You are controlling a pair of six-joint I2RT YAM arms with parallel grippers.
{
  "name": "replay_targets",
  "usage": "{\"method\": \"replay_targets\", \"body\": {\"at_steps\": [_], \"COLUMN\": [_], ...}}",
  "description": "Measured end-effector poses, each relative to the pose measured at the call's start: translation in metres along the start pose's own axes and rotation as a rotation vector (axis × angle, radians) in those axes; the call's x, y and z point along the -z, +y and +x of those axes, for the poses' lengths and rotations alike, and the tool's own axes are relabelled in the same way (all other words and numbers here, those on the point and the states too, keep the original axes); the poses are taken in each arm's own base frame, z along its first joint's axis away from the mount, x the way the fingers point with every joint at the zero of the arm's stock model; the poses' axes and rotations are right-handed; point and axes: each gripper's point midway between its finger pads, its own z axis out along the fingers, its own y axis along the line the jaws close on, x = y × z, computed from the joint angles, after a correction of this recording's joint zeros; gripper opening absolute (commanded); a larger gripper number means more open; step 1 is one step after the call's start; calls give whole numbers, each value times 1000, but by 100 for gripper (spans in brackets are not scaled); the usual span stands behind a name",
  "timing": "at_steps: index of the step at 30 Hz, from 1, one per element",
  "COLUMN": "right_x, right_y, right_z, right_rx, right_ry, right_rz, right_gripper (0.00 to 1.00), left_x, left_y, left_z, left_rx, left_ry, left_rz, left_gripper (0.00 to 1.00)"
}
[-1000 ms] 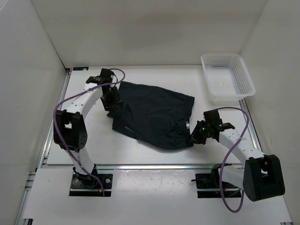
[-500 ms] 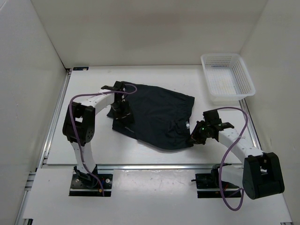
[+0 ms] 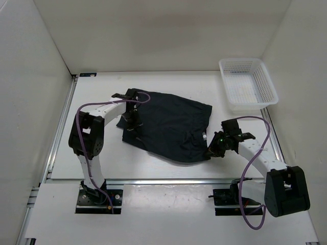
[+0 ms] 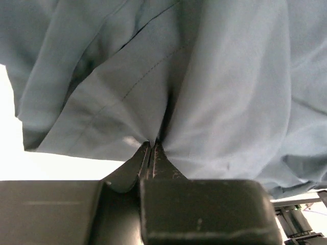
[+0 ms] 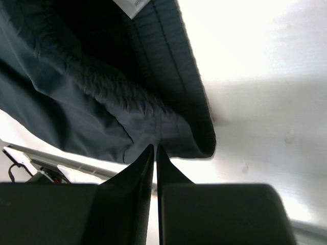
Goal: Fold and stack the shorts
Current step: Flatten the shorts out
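Dark navy, near-black shorts [image 3: 171, 127] lie spread on the white bench [image 3: 102, 161], roughly at its middle and between the two arms; the cloth is rumpled and its outline uneven. The left fingers [image 4: 148, 151] are at the left edge of the shorts, clenched on a fold of fabric; creases in the cloth run down and gather at the fingertips. The right fingers [image 5: 149, 153] are at the near right corner, closed to a thin slit on the edge of the gathered waistband [image 5: 153, 107]; a white label [image 5: 134, 6] shows inside it. A white plastic basket [image 3: 248, 86] stands at the far right corner of the bench, well apart from the shorts.
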Motion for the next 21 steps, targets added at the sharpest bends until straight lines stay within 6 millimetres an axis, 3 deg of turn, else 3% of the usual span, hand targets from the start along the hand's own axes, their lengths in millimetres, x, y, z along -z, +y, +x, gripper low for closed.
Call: {"method": "replay_targets", "body": {"at_steps": [4, 7, 9, 13, 15, 16, 18, 20, 21], "right_x": [19, 46, 65, 98, 108, 110, 102, 82, 66], "right_y": [12, 41, 65, 138, 171, 182, 184, 174, 167], "right_z": [-11, -38, -64, -146, -181, -190, -181, -148, -125], "right_rx": [22, 52, 71, 151, 198, 219, 228, 212, 203], "right_ry": [-43, -135, -190, -316, -370, -392, -378, -301, -247], "right_rz": [1, -33, -51, -104, -143, -161, -179, -194, -196], "right_gripper": [9, 6, 2, 0, 8, 23, 39, 58, 60], "left_x": [26, 61, 89, 160, 197, 211, 222, 211, 199], "left_y": [3, 0, -3, -14, -21, -24, -24, -21, -16], "left_z": [-2, -18, -42, -109, -138, -146, -145, -134, -125], "left_rx": [-11, -15, -4, 24, 28, 25, 17, 9, 8], "left_ry": [-42, -105, -172, -355, -460, -500, -523, -495, -461], "left_rz": [-3, 31, 62, 139, 186, 204, 217, 209, 195], "left_gripper": [10, 10, 10, 10, 10, 10, 10, 10, 10]}}
